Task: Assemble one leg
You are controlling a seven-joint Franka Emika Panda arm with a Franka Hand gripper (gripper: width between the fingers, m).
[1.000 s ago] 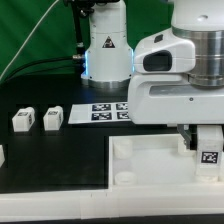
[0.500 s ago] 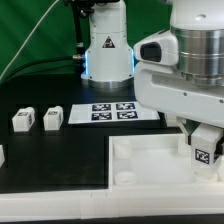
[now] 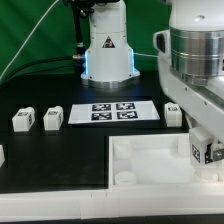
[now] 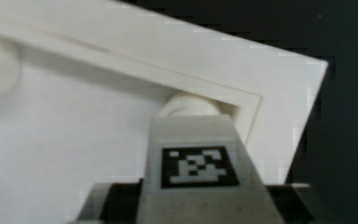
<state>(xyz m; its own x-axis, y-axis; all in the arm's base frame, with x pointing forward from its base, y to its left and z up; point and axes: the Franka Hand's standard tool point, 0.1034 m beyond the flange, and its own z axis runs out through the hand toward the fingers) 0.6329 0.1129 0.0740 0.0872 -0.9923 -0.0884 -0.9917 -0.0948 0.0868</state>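
Observation:
My gripper is shut on a leg, a small white post with a black-and-white tag. It holds the leg slightly tilted over the near right corner of the large white tray-like part at the exterior view's right. In the wrist view the leg stands between my gripper's dark fingers, its tip at a round socket in the tray's corner. I cannot tell whether the tip is seated in it.
Two loose legs lie at the exterior view's left. Another leg stands beside the marker board. A white part shows at the left edge. The robot base stands behind.
The wrist has turned and swung toward the exterior view's right, uncovering the marker board's right end and the leg beside it. The held leg has turned in place over the tray corner.

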